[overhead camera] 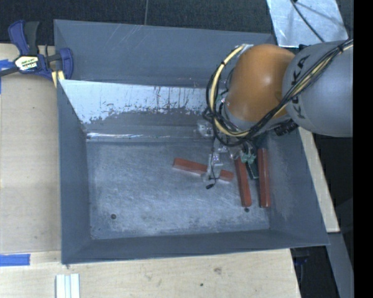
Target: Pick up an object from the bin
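Jaws over one red-brown bar (pixel 186 166) — two more bars (pixel 244 188) just right

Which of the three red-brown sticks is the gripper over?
The crosswise stick, leftmost; the gripper sits over its right part. The middle stick and rightmost stick lie side by side, running up-down.

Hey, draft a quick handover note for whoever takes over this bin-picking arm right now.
Gripper: down near the bin floor, right of centre, over the right half of a crosswise red-brown stick. Whether it has a grip on the stick cannot be told.
Other things: two red-brown sticks lie side by side near the right wall of the bin.
Done: arm lowered to the crosswise stick.
Left: nothing looks lifted yet; secure one stick and raise it clear.
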Motion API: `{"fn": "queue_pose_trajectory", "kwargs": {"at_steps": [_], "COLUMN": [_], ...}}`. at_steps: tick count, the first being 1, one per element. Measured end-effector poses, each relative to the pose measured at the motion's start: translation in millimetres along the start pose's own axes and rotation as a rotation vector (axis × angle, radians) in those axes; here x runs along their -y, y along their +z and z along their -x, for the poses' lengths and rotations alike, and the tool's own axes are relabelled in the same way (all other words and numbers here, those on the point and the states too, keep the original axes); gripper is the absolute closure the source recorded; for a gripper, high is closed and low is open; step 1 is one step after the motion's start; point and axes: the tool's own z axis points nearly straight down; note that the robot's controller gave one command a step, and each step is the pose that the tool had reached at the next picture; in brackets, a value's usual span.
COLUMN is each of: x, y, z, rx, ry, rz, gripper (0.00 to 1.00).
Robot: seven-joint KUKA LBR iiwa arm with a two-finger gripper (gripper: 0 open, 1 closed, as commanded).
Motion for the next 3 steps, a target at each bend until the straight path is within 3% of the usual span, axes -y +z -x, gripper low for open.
{"fn": "queue_pose_trajectory", "kwargs": {"at_steps": [1,2,3], "x": [-8.1,-7.5,-18.2], "y": [52.2,48.4,-90.3], "z": [-8.5,-6.5,-17.7], "rx": [-0.005,0.001,0.008], "ry": [-0.013,-0.011,-0.025], "rz": [0.001,0.001,0.000], "gripper": [0.00,1.00,1.00]}}
